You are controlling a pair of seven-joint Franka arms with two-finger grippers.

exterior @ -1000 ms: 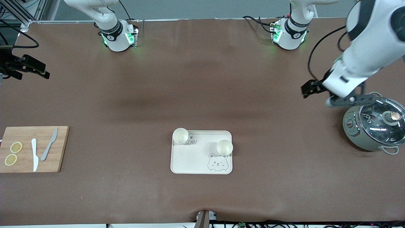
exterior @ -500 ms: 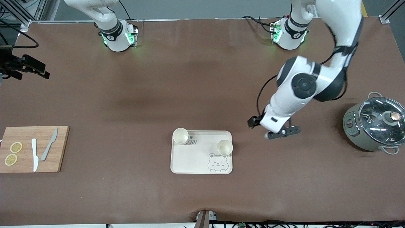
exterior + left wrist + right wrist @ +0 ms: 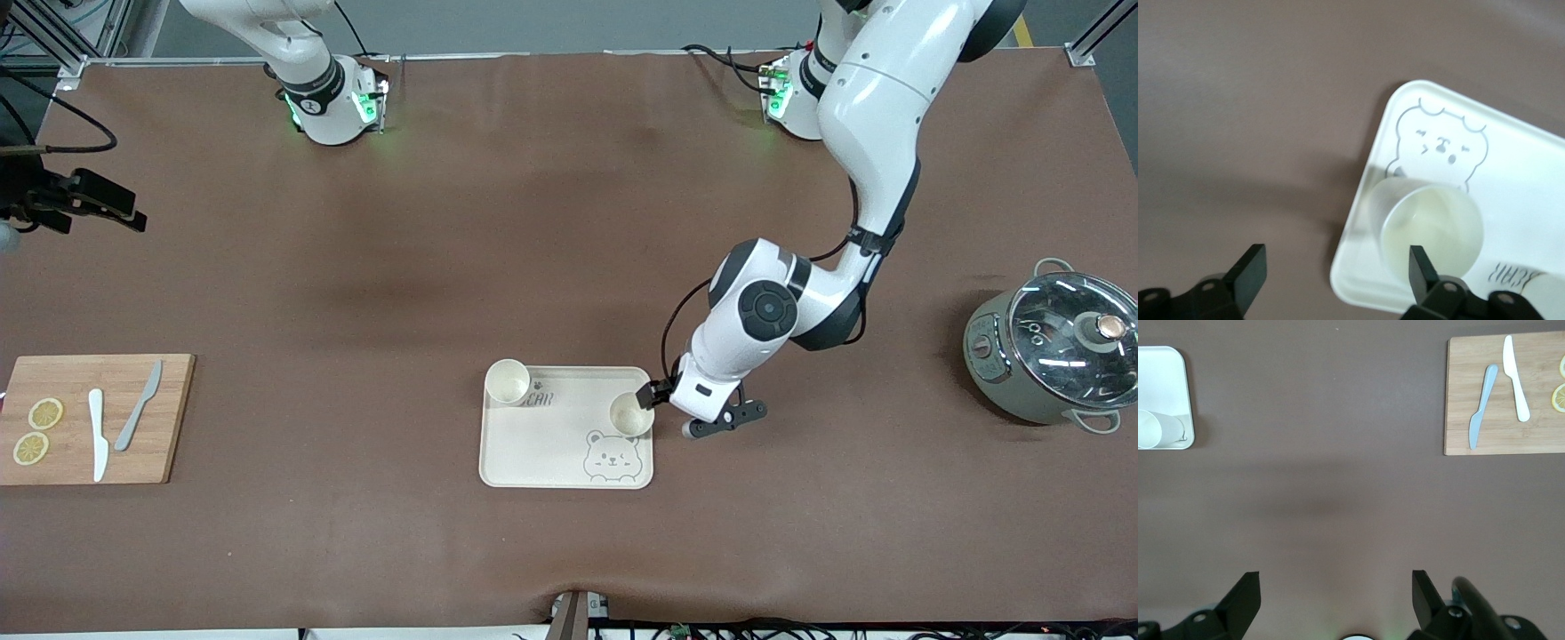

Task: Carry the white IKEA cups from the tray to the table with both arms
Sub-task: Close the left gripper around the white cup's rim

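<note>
Two white IKEA cups stand upright on the cream bear-print tray [image 3: 533, 444]. One cup [image 3: 508, 380] is at the tray corner toward the right arm's end. The other cup [image 3: 631, 413] is at the tray edge toward the left arm's end, above the bear. My left gripper [image 3: 652, 393] is open right beside that cup. In the left wrist view, the left gripper [image 3: 1335, 270] straddles the tray's edge [image 3: 1358, 267], with one fingertip [image 3: 1421, 265] over the cup [image 3: 1431, 230]. My right gripper [image 3: 1335, 590] is open and empty, high over bare table. The right arm is starting to move.
A wooden cutting board [image 3: 133, 373] with two knives and lemon slices lies at the right arm's end. A grey pot with a glass lid [image 3: 1058, 356] stands at the left arm's end. The right wrist view shows the tray corner [image 3: 1168, 373], one cup [image 3: 1155, 430] and the board [image 3: 1458, 420].
My left arm has swung from over the pot across the table and down to the cup at the tray's edge. The cups and the tray have not moved; the right arm has moved slightly.
</note>
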